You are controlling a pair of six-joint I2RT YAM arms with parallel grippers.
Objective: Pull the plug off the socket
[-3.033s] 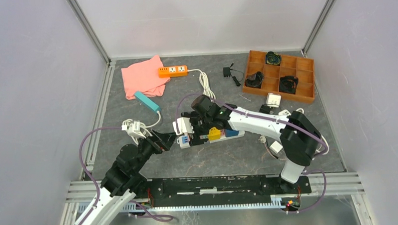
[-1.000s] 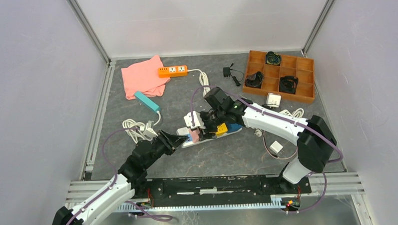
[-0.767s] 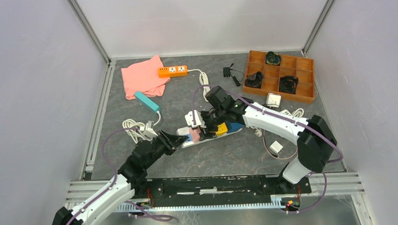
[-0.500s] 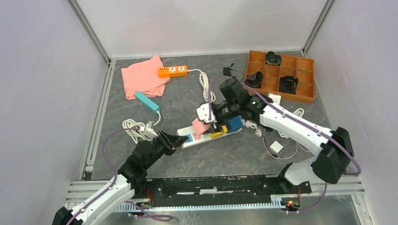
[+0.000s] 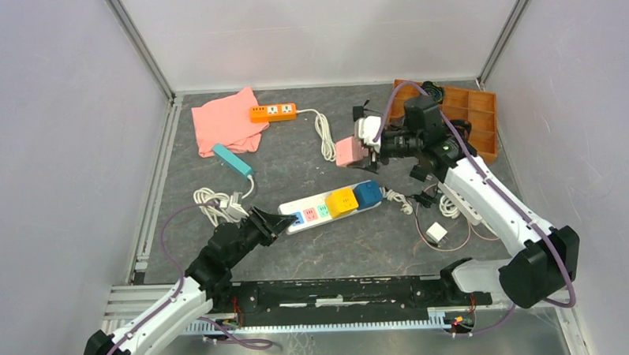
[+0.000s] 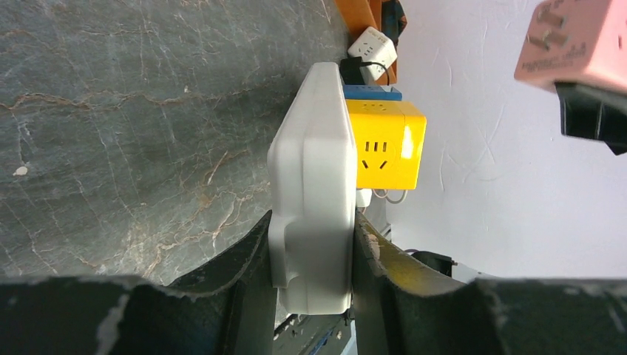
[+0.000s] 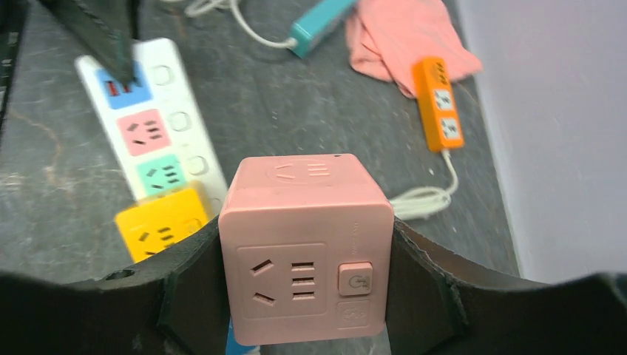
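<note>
Right gripper point(image 7: 304, 310) clamped on the pink cube plug point(image 5: 346, 151), jaws squeezing two opposite flat faces; the cube hangs in the air, well clear of the socket point(image 5: 316, 212), which is held up off the table point(image 5: 361, 247), below and ahead of it. Left gripper point(image 6: 310, 274) pinched tight on the strip's end, pinning it. Yellow cube point(image 5: 341, 200) and blue cube point(image 5: 367, 193) sit on the strip. Plug looks light, rigid, smooth-sided, probably slippery. Flat sides seem the sensible hold, away from the prongs.

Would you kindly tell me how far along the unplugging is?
Done: the pink cube plug is off the power strip, held clear in the right gripper. In hand: the left gripper clamps the strip's end. Left: probably setting it down; the yellow cube and blue cube sit plugged in.
</note>
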